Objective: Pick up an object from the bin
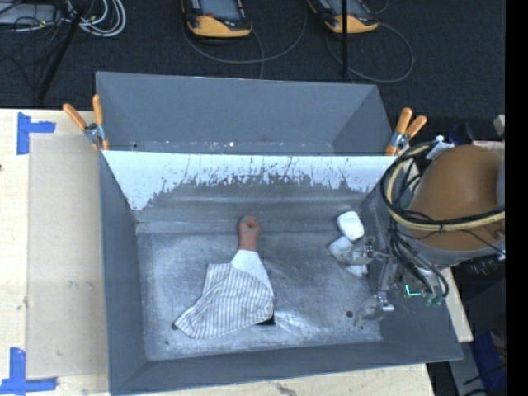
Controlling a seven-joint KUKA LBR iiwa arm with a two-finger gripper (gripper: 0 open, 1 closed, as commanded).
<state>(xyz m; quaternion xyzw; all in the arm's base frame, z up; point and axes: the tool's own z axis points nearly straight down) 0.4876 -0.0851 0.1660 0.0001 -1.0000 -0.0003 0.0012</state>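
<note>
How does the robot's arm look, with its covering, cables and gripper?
It wears a rounded orange-brown cover. Black cables loop round the cover in a bundle. Below it, the slim silver metal gripper has a small greenish light beside it.

A grey-and-white striped cloth lies crumpled on the floor of the bin, left of the middle and toward the near wall. It spreads in a rough triangle that widens to the lower left. From its upper end a white collar-like piece sticks out, topped by a small reddish-brown knob that points toward the far wall; what kind of thing this is cannot be told. Well apart, by the right wall, sit a small white rounded block and, just below it, a paler crumpled lump.
</note>
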